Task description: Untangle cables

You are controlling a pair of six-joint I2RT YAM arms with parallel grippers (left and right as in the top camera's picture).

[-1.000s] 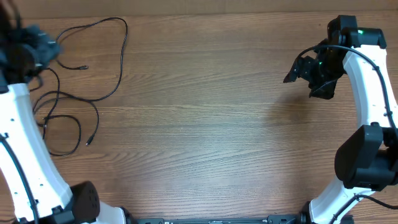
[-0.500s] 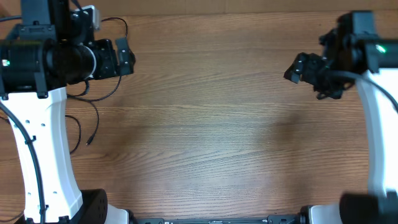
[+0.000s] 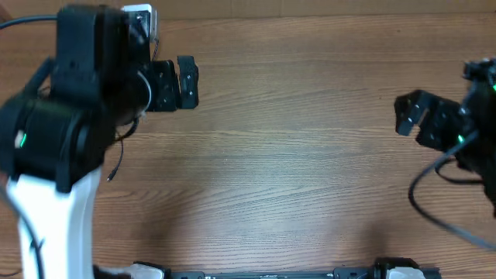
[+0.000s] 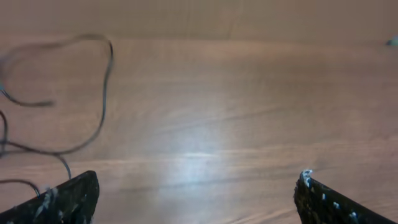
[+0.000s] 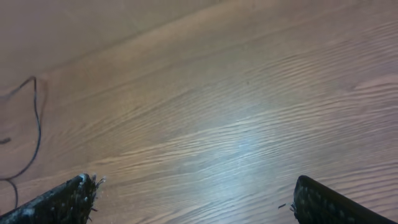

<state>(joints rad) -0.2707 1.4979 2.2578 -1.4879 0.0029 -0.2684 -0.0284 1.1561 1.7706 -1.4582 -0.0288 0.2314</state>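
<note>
The cables [image 4: 104, 81] are thin black cords lying in loose loops on the wooden table [image 3: 294, 155]. In the left wrist view they curl at the left, with one plug end [image 4: 42, 103] showing. In the overhead view my left arm hides most of them; only a short stretch with a plug tip [image 3: 113, 170] shows. One strand [image 5: 35, 118] appears at the far left of the right wrist view. My left gripper [image 3: 177, 83] [image 4: 196, 199] hangs open to the right of the cables, with nothing in it. My right gripper [image 3: 415, 120] [image 5: 196, 199] is open and empty, far to the right.
My left arm's black and white body [image 3: 62, 139] rises high toward the overhead camera and covers the table's left side. The right arm [image 3: 473, 132] fills the right edge. Bare wood lies under both grippers.
My left arm has risen and swung right, now covering the cable loops in the overhead view. The right arm has drawn back to the right and higher. Both grippers have opened wider.
</note>
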